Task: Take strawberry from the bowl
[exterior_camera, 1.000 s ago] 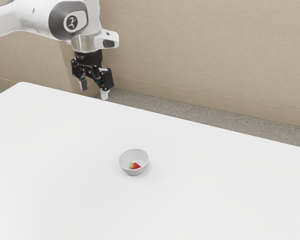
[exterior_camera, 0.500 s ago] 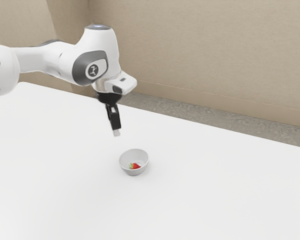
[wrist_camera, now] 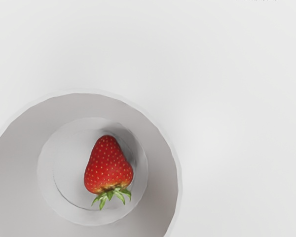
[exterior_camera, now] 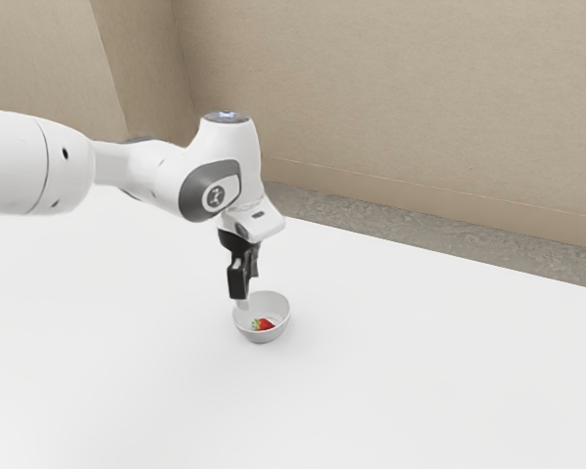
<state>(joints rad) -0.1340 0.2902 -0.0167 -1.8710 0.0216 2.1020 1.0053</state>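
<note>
One strawberry point(exterior_camera: 264, 324) lies on its side in the bowl point(exterior_camera: 275, 306), just left of centre in the lower half of the exterior view, and my claw point(exterior_camera: 249, 293) hangs above it, released, grasping nothing. The near finger's tip overlaps the rim at the exterior view's left; whether it touches, I cannot tell. The bowl stands upright on the bench point(exterior_camera: 420, 381)

The step in hand, as I judge it, is lining up and going down. I want to shift a little toward the exterior view's right and toward its lower edge first, so that both fingers drop inside the wall rather than onto it. The wrist view shows the fruit off the middle of the bowl's floor, nearer one side, so I should centre on the fruit and not on the bowl. Best to close across its red middle, between the leafy end and the tip: the tip narrows and could squirt free, and leaves alone would make a poor hold

Going straight down and slowly suits such a small bowl, since a knock could slide it or roll the fruit. Then a gentle squeeze, for it looks soft, and a straight lift well above the rim
</note>
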